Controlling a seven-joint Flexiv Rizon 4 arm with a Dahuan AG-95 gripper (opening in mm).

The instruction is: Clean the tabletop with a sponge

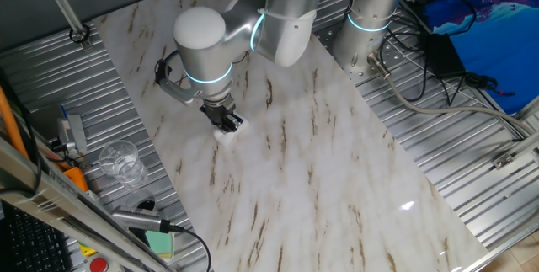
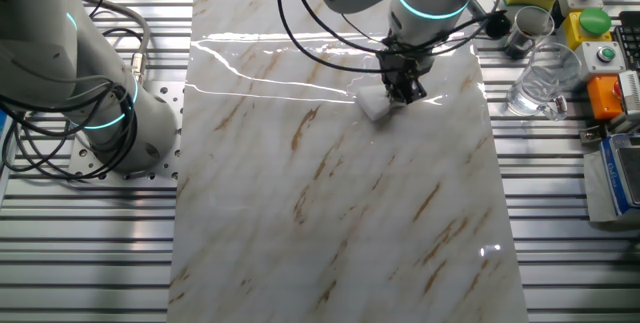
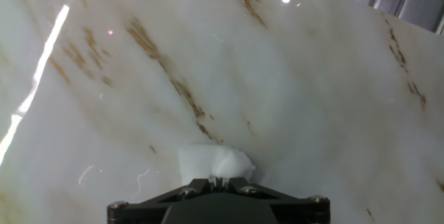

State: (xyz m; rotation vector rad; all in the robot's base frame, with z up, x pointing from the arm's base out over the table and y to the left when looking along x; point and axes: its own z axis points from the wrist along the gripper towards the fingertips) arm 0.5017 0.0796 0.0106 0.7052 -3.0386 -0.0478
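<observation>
We found the fingers (image 2: 405, 90) clenched on the sponge (image 2: 374, 106), which was pressed against the marble surface (image 2: 330, 213) in its far part as the other fixed view had it. In the hand view the sponge (image 3: 211, 164) bulged out just ahead of the fingers, touching the surface (image 3: 291, 78) beside a brown vein. The fixed view showed the arm (image 1: 205, 43) bent low over the sponge (image 1: 225, 134). A clear glass (image 2: 543, 81) stood off the slab on ribbed metal, well apart to the right.
</observation>
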